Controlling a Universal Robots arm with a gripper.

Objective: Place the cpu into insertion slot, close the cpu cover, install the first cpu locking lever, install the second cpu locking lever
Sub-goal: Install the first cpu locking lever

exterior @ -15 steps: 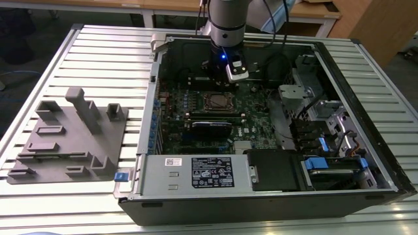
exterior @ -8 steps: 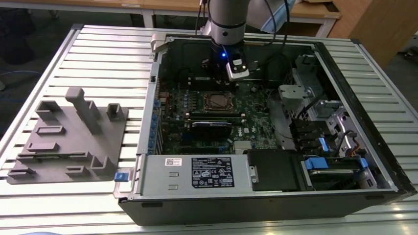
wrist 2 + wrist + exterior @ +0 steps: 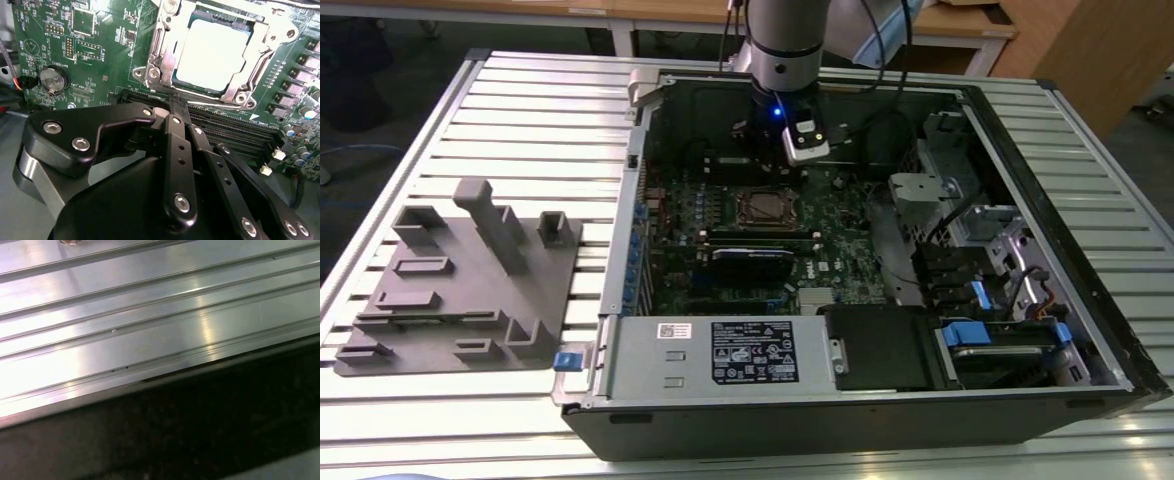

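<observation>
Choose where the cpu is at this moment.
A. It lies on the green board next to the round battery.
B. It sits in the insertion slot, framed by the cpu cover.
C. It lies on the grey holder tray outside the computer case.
B: in the second wrist view the cpu sits flat in the socket, and its silver top shows through the cut-out of the cpu cover.

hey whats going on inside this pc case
A robot arm reaches into an open computer case on a slatted table. The cpu sits in the insertion slot, and the cpu cover looks down over it. The gripper, shut, is at the socket's edge beside the memory slots.
</observation>
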